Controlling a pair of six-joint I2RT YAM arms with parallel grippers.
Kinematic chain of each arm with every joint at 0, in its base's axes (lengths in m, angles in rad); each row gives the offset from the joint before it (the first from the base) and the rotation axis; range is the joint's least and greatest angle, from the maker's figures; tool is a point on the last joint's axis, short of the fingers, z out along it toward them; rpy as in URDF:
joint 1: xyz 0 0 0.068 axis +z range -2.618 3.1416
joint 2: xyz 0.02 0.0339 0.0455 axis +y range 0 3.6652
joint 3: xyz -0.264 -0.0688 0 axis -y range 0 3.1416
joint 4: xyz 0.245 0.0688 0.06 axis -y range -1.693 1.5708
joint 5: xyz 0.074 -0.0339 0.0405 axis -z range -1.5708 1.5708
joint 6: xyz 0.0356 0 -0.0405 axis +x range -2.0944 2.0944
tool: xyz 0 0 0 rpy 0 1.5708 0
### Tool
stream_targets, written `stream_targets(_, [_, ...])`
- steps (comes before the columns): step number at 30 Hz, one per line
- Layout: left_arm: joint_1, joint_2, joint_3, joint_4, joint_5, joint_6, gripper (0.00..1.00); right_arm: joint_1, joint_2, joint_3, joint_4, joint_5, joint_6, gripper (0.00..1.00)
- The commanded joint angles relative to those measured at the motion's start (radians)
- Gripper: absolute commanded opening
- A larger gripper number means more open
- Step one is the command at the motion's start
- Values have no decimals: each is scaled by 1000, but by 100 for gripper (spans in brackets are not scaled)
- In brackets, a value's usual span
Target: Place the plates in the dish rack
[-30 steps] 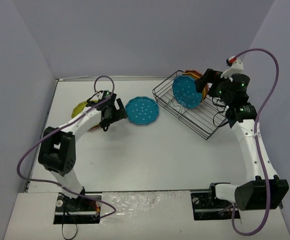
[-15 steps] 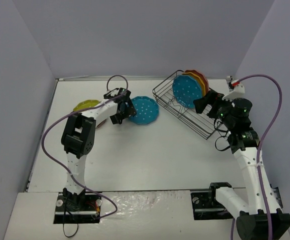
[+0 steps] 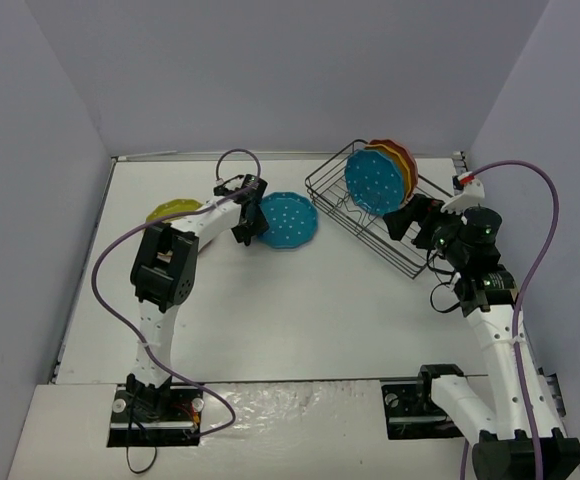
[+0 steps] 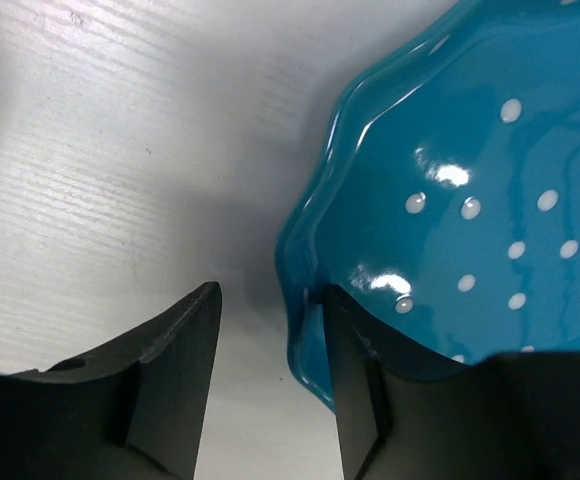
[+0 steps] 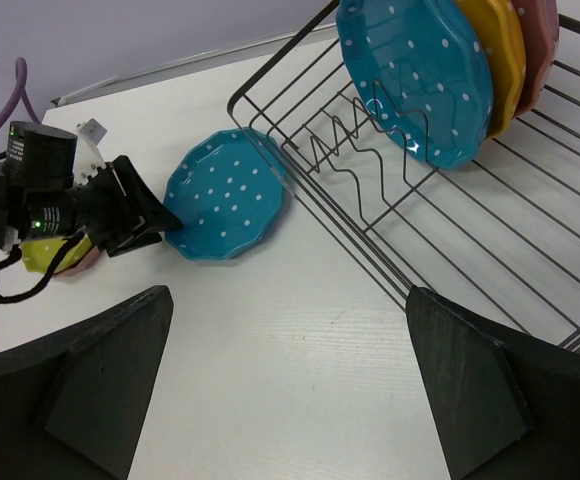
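Observation:
A teal polka-dot plate (image 3: 288, 221) (image 4: 470, 200) (image 5: 225, 195) lies flat on the table. My left gripper (image 3: 245, 222) (image 4: 270, 295) is at its left edge with the jaws astride the rim. One finger (image 4: 355, 380) rests over the plate's inside, and the other finger (image 4: 170, 370) stands off from the rim with table showing between. The dish rack (image 3: 360, 230) (image 5: 320, 197) holds a teal plate (image 3: 373, 183) (image 5: 415, 75), an orange one (image 3: 395, 165) and a reddish one (image 3: 407, 155) on edge. My right gripper (image 3: 405, 222) (image 5: 288, 300) hangs wide open and empty just in front of the rack.
A lime green plate (image 3: 173, 211) (image 5: 55, 255) lies on a pink one at the left, behind my left arm. Grey walls close in the table on three sides. A purple cable (image 3: 232, 157) loops above the left wrist.
The left jaws have narrowed around the teal plate's rim after reaching its edge. My right gripper has pulled back from the rack toward the near side, still wide open.

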Motion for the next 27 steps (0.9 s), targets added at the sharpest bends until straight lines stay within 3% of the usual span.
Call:
stream_targets(1, [-7, 13, 41, -20, -21, -18, 30, 12, -15, 5, 55, -25, -16, 100])
stream_targets(14, [3, 30, -2, -20, -22, -26, 1, 45, -9, -24, 55, -76, -11, 100])
stream_targets(20, [23, -61, -139, 28, -8, -6, 0, 144, 56, -47, 59, -60, 30, 100])
stream_targets(22, [35, -122, -219, 55, 12, -8, 0, 233, 95, -60, 75, -21, 61, 100])
stream_targets(27, [57, -278, -377, 95, 49, -12, 0, 362, 183, -107, 212, 40, 180, 100])
